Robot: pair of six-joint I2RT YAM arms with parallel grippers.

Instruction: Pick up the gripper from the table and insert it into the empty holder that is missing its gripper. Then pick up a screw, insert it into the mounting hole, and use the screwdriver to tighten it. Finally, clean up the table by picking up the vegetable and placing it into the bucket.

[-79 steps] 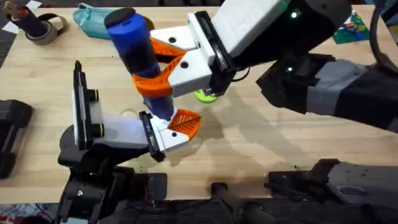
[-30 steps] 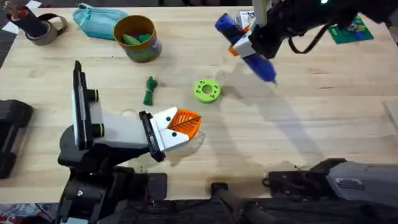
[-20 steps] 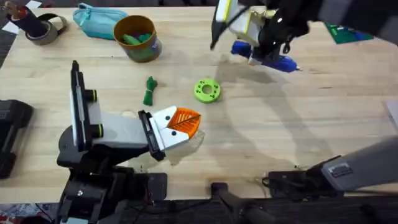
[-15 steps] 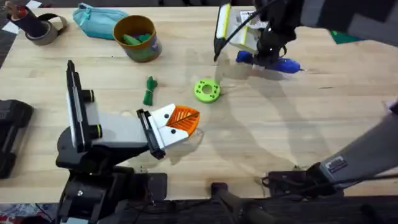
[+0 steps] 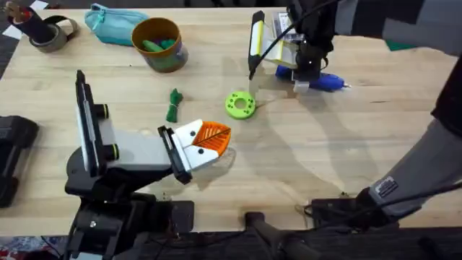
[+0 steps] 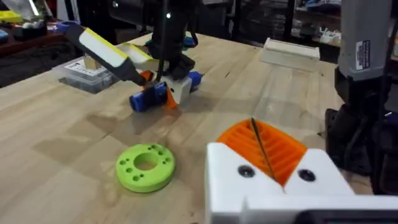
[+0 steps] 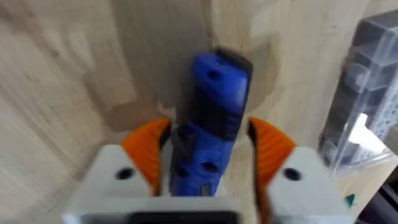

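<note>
The blue screwdriver (image 5: 326,80) lies flat on the table at the back right, and it also appears as the screwdriver (image 7: 214,81) and the screwdriver (image 6: 148,99) in the wrist views. My right gripper (image 5: 304,72) is down over it, open around its body; the right gripper (image 7: 208,149) has an orange pad to each side. The dark-green vegetable (image 5: 173,106) lies on the wood left of centre. Behind it stands the mustard-yellow bucket (image 5: 157,45) with green pieces inside. My left gripper (image 5: 215,141) rests near the middle, shut and holding nothing; the left gripper (image 6: 264,149) shows its pads together. The holder and the screw are out of view.
A lime-green disc (image 5: 240,105) with a centre hole lies between the two grippers. A teal pouch (image 5: 112,22) and a tape roll (image 5: 52,34) sit at the back left. A clear plastic box (image 7: 367,93) stands just beside the screwdriver.
My right arm carried the screwdriver from over the left gripper to the back right and lowered it flat onto the table. The left arm has barely shifted.
</note>
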